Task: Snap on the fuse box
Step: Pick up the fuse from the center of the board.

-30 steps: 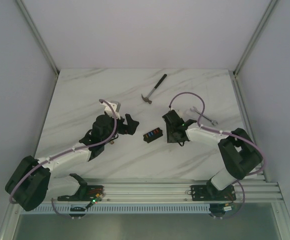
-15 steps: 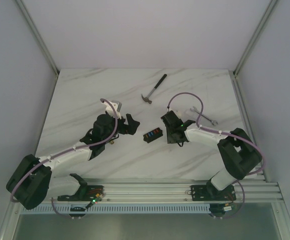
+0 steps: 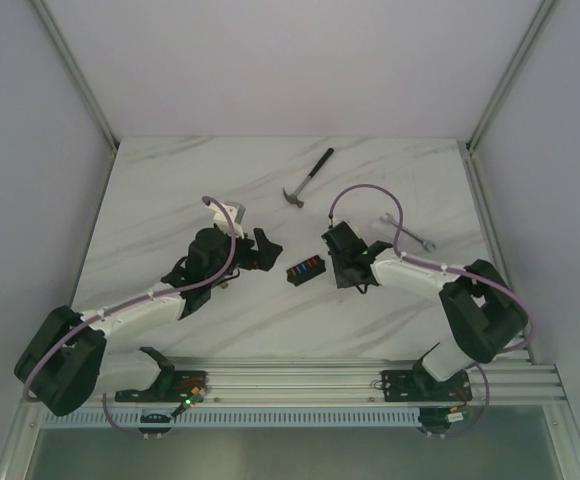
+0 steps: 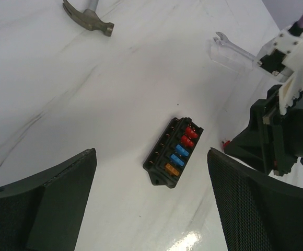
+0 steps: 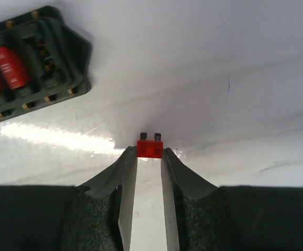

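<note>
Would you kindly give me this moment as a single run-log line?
left gripper: open, empty | right gripper: shut on red fuse | fuse box: on table, untouched

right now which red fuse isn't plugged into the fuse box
The loose red fuse in the right gripper, beside the fuse box; the other two red fuses sit in its slots.

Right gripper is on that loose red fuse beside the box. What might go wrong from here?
1. The right gripper has the fuse only at its very fingertips, by the fuse's near edge. The fuse may pop out or twist when lifted.
2. The fuse box lies unheld, and the left gripper hovers open near it. Pressing a fuse in could push the box aside or tilt it.
</note>
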You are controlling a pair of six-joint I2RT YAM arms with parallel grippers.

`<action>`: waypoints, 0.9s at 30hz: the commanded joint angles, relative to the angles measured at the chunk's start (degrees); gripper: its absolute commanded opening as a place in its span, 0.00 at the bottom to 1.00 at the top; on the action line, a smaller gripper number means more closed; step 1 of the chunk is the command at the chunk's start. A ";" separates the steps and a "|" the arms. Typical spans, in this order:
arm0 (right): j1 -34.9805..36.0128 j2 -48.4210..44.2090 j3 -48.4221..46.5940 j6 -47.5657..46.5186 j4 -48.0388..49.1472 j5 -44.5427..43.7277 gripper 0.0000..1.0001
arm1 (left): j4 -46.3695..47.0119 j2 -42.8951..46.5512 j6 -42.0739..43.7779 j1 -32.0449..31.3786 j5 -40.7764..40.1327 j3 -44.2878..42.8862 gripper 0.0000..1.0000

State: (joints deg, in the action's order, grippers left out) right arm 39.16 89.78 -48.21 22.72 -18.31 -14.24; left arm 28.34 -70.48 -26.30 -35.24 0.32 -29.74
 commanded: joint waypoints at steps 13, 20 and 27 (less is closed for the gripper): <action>3.04 -17.91 3.41 -20.75 14.33 17.21 0.12 | 10.58 -9.89 -13.04 0.24 21.64 -6.35 0.82; 4.41 -22.99 6.84 -25.12 20.73 23.64 0.14 | 16.28 -15.78 -19.72 0.26 30.01 -8.29 0.70; 4.61 -26.01 10.89 -25.85 26.51 24.76 0.13 | 17.25 -18.39 -23.04 0.07 33.28 -9.36 0.53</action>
State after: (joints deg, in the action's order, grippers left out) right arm 43.51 65.45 -38.83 -1.39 2.79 8.58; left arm 42.13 -88.27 -46.41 -35.20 29.54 -38.00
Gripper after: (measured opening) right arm 0.293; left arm 0.552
